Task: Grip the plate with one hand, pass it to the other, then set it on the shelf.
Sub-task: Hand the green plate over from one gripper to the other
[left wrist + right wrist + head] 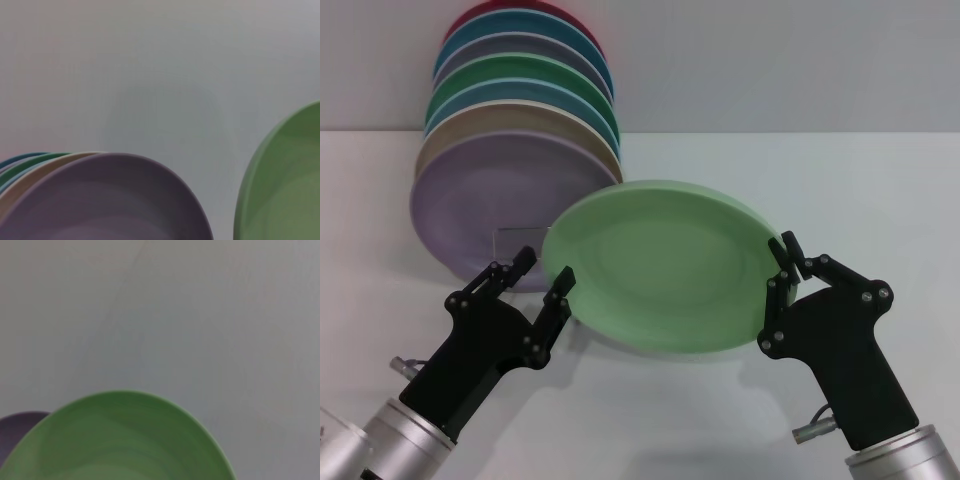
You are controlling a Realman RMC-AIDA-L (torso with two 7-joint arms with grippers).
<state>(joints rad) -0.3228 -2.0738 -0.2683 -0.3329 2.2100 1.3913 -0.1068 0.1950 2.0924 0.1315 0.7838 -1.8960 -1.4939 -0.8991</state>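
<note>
Handover stage: right pincer [783, 262] pinched the plate [660, 265] rim, held off the surface; left pincer [542, 272], spread, beside the plate's opposite edge. Transfer and shelf placement remained.

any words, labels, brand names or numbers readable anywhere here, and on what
None: no text, number or sign shows in any view.
The mint-green plate, held by the right gripper at its rim, is plain.
The left gripper, open beside the plate, bears no marking.
The stacked plates on the rack are plain too.
</note>
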